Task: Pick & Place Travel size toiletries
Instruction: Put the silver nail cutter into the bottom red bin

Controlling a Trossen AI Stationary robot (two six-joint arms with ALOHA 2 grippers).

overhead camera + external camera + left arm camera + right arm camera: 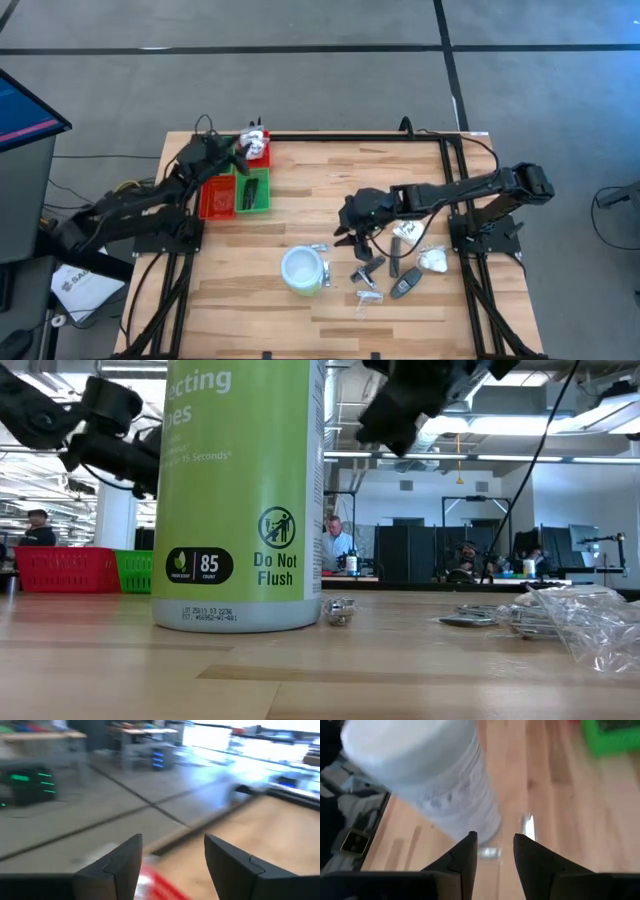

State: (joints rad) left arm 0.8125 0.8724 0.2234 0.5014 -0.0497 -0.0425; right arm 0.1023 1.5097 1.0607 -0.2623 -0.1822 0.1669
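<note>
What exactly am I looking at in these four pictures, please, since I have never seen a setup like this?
This is a robot with two dark arms at a wooden table, each ending in a two-finger gripper. One picture looks straight down from above, one looks level across the table top, and two come from cameras on the arms' wrists. The left gripper is open and empty, above the red and green tray at the table's far left. The right gripper is also open and empty, hovering mid-table near the white tub, the tall green shape in the level view. The travel size toiletries, small dark sticks, a white packet and clear sachets, lie scattered beside the tub. White bagged items sit in the tray's back red bin.
</note>
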